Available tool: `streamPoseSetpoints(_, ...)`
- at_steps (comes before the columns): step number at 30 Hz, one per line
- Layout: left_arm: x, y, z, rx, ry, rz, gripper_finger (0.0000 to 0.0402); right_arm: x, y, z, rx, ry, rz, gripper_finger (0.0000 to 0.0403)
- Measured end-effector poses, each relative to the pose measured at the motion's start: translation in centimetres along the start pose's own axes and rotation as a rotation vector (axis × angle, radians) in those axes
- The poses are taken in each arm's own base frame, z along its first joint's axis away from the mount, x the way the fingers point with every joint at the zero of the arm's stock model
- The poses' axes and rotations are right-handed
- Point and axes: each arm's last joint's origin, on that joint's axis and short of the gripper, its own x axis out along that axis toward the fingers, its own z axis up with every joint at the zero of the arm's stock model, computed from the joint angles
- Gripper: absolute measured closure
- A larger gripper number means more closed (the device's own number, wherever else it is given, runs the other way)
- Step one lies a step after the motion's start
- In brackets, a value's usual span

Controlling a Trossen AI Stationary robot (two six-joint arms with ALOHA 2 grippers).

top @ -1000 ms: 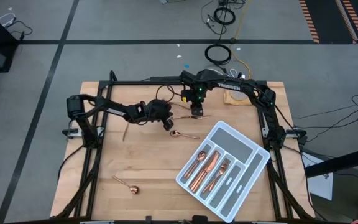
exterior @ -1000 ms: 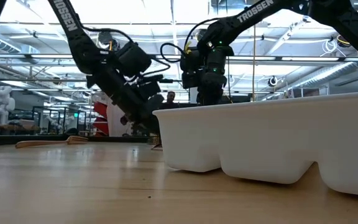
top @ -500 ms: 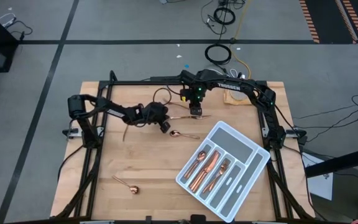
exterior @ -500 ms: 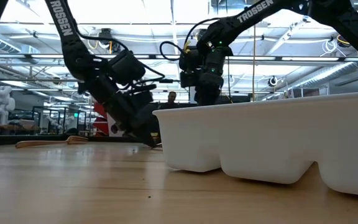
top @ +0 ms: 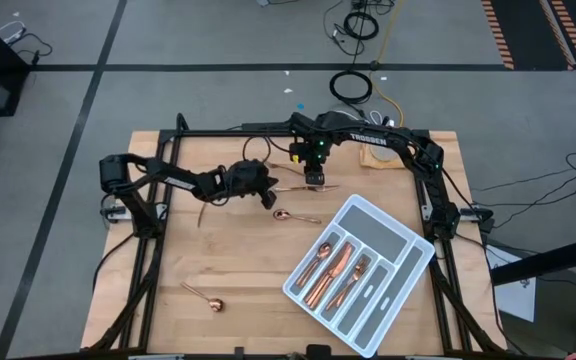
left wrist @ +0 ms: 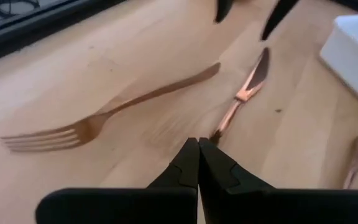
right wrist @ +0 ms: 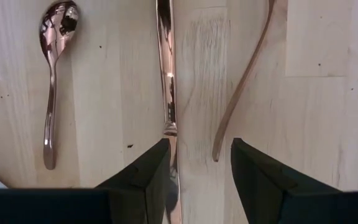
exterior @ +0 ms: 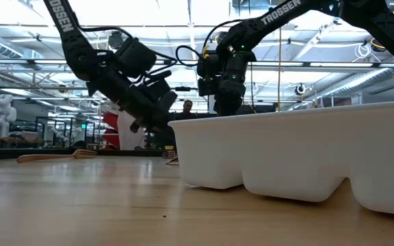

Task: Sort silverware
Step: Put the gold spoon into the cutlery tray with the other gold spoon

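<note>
On the wooden table, a copper knife, a fork and a spoon lie flat near the far middle. My right gripper hangs open just above them, fingers pointing down, with the knife beside one finger and the fork's handle end between the two. My left gripper is shut and empty, slanting down just short of the knife's handle end, clear of the table. The grey-white tray at the right holds several copper pieces.
Another spoon lies near the table's front left. A thin copper piece lies left of my left gripper. The tray's wall fills the near right of the low view. The table's frame rails run along its left, far and right sides.
My left gripper, shut throughout, dipped to the table half a second ago. It has since risen clear and tipped closer to level, drawing back slightly toward the table's left.
</note>
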Motion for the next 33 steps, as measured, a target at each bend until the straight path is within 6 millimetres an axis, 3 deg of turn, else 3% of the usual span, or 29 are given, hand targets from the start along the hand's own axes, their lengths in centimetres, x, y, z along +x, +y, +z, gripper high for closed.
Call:
streamPoseSetpoints(27,2.9,0.4,-3.9,-0.037,0.141,-0.012,0.0402,0.0,0.0,0.0,-0.015,0.001,-0.005,0.0247)
streamPoseSetpoints(33,2.9,0.4,-4.1,-0.036,0.152,-0.01,0.0402,0.8,0.4,-0.6,-0.081,0.073,0.036,0.0214)
